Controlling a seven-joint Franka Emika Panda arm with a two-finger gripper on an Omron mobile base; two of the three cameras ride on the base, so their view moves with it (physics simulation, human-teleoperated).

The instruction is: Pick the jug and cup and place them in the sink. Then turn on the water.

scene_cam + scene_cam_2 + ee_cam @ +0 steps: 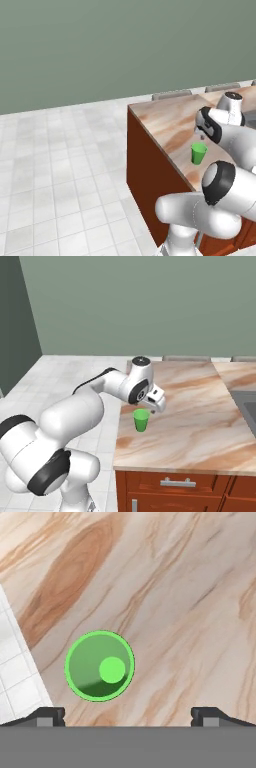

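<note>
The small bright green cup stands upright and empty on the marble counter, near its left edge; it also shows as cup. From above, the cup is a green ring, left of centre and just ahead of the fingertips. My gripper hangs a little above the cup and slightly to its right. The gripper is open, with nothing between its fingers. A dark corner of the sink shows at the right edge. The jug and the water are out of view.
The wood-grain marble counter runs right toward the sink. Its left edge drops to white floor tiles. Drawers with silver handles sit below the front. Grey chair backs stand behind the counter.
</note>
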